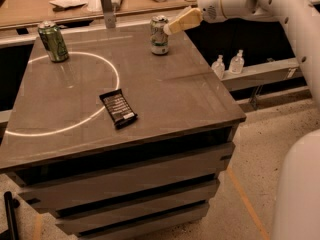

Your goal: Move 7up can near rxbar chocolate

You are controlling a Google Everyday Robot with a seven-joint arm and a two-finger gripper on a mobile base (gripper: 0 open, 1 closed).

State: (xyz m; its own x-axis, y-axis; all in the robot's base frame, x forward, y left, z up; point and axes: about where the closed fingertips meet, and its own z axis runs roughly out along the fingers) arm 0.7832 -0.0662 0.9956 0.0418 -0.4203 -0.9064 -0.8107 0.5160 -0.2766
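The 7up can (159,35), pale with a green band and silver top, stands upright near the far edge of the grey table (165,99). The rxbar chocolate (118,108), a flat black wrapper with white text, lies near the table's middle, toward the front. My gripper (171,29) reaches in from the right on the white arm (235,1). It sits just right of the can's upper part, very close to it; I cannot tell whether it touches.
An all-green can (53,41) stands at the far left of the table, on a white circle line (95,115). Two small clear bottles (227,64) stand on a ledge to the right. A cluttered counter (75,4) runs behind the table.
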